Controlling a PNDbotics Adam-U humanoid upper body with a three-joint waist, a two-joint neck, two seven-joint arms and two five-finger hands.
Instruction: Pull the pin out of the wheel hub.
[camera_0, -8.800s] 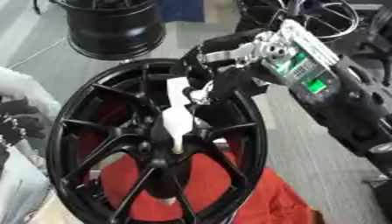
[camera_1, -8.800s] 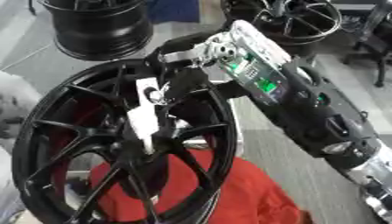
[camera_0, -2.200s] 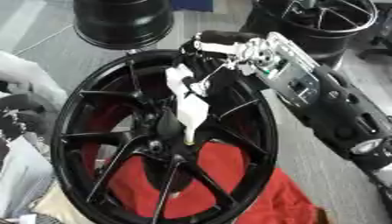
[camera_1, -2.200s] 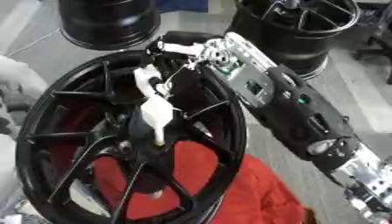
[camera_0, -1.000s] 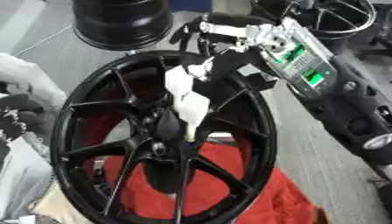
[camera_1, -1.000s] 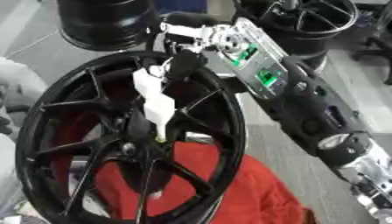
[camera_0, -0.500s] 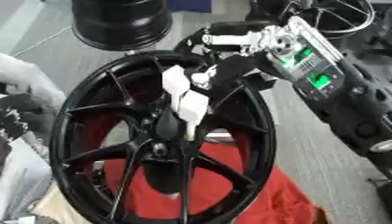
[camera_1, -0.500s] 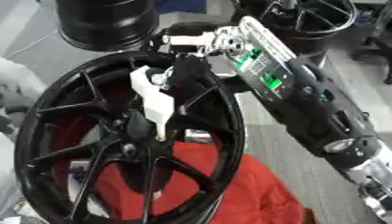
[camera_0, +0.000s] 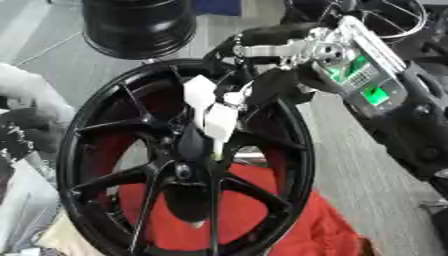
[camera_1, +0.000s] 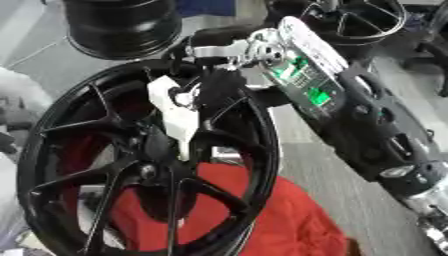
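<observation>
A black spoked wheel hub lies tilted on a red cloth and fills the left and middle of both views. Two white pins with broad heads stand in the hub near its centre. My right hand reaches in from the upper right, fingers open beside the pins' white heads. The forearm with green lights runs off to the right. My left hand shows partly at the left edge of the left view.
A red cloth lies under the hub. Two more black rims stand behind, one at the upper left and one at the upper right. Pale fabric lies at the left edge. Grey floor runs along the right.
Over the last seconds my right hand has moved a little beside the white pins near the hub's centre. The camera has also shifted.
</observation>
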